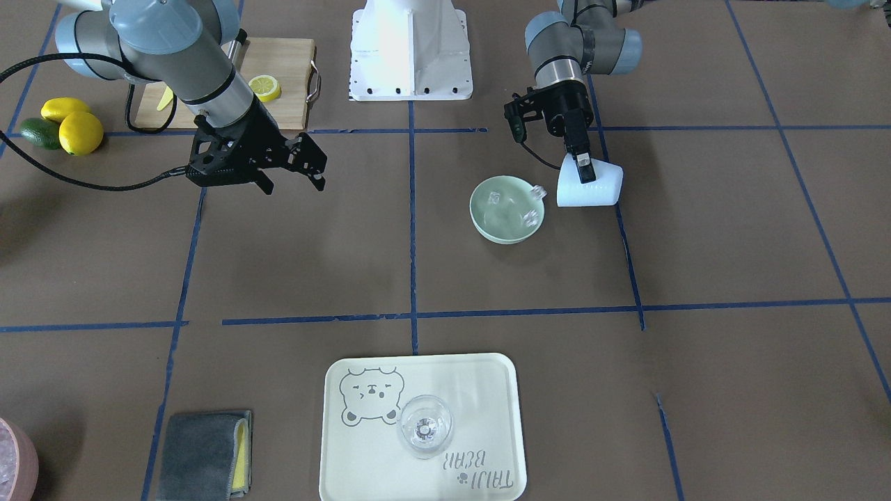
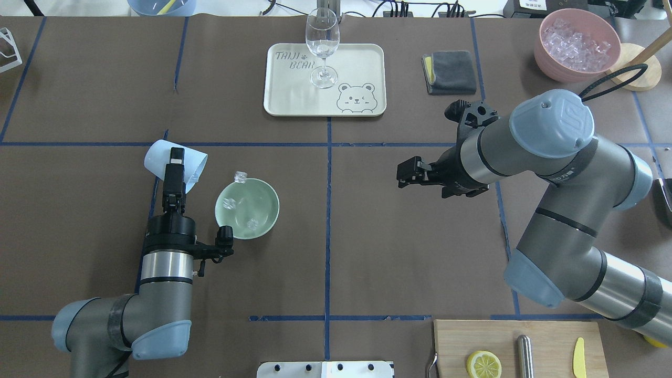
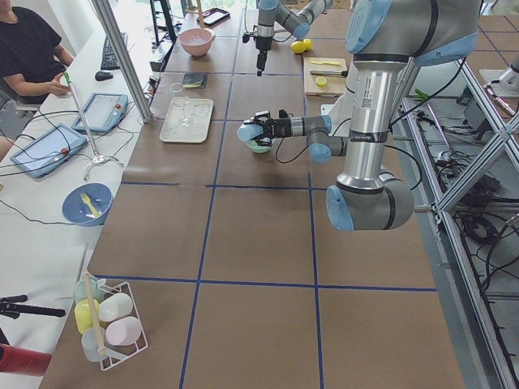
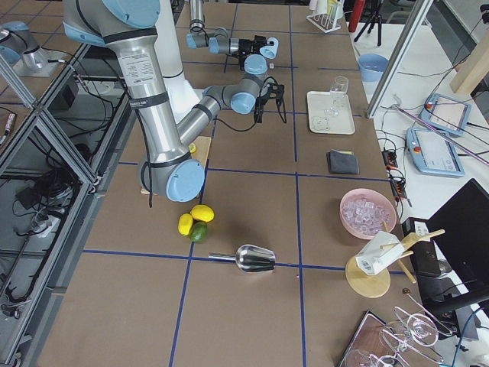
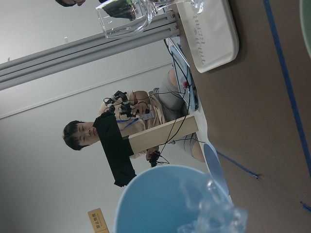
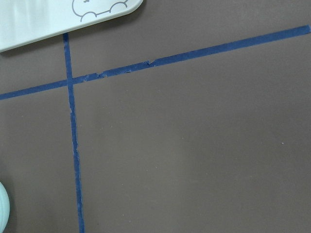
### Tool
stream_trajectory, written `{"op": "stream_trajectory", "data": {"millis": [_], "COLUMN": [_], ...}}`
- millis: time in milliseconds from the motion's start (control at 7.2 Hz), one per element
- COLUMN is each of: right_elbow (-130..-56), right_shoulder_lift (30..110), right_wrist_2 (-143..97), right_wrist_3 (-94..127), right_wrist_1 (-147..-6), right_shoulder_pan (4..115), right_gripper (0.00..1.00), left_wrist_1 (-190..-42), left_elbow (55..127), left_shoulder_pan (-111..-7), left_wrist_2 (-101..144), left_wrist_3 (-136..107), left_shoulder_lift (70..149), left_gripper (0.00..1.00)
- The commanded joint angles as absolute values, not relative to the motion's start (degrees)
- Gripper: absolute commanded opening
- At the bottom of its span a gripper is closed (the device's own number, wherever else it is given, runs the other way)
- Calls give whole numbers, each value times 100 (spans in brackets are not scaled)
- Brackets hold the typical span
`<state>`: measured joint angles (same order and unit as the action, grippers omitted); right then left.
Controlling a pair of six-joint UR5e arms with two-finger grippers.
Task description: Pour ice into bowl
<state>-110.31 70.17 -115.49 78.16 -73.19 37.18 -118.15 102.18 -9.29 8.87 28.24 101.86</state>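
Brown table (image 2: pixel 378 236) carries mint bowl (image 2: pixel 261 207), tray (image 2: pixel 362 63), cloth (image 2: pixel 452 72), cutting board (image 2: pixel 548 336), pink bowl (image 2: pixel 548 60)

"TAIJI BEAR" on tray (image 2: pixel 362 63) (one corner)

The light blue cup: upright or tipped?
Tipped sideways: the left gripper holds the cup with its mouth toward the bowl, where ice lies.

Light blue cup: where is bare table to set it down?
Bare: the stretch between the bowl and the right claw, across the centre tape line; also the square on the robot's left of the light blue cup. Crowded: beside the bowl, where the left claw tips the cup and an ice cube falls toward the bowl.
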Motion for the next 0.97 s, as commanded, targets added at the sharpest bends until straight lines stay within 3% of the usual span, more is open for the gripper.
{"op": "stream_trajectory", "data": {"millis": [0, 833], "right_elbow": [-11030, -11030], "right_shoulder_lift": [6996, 6979], "right_wrist_2": [-11540, -11549], "right_wrist_3": [7822, 7831], "right_wrist_1": [-7321, -7313], "right_shoulder_pan": [3718, 3727], "right_gripper": [100, 100], "left_wrist_1": [-11821, -11883], "left_elbow": [10213, 10309], "left_shoulder_pan": [-923, -923], "left_wrist_2": [879, 888], "left_wrist_3": [2927, 2918], "left_shoulder_lift": [10187, 10187], "left_gripper": [0, 0]}}
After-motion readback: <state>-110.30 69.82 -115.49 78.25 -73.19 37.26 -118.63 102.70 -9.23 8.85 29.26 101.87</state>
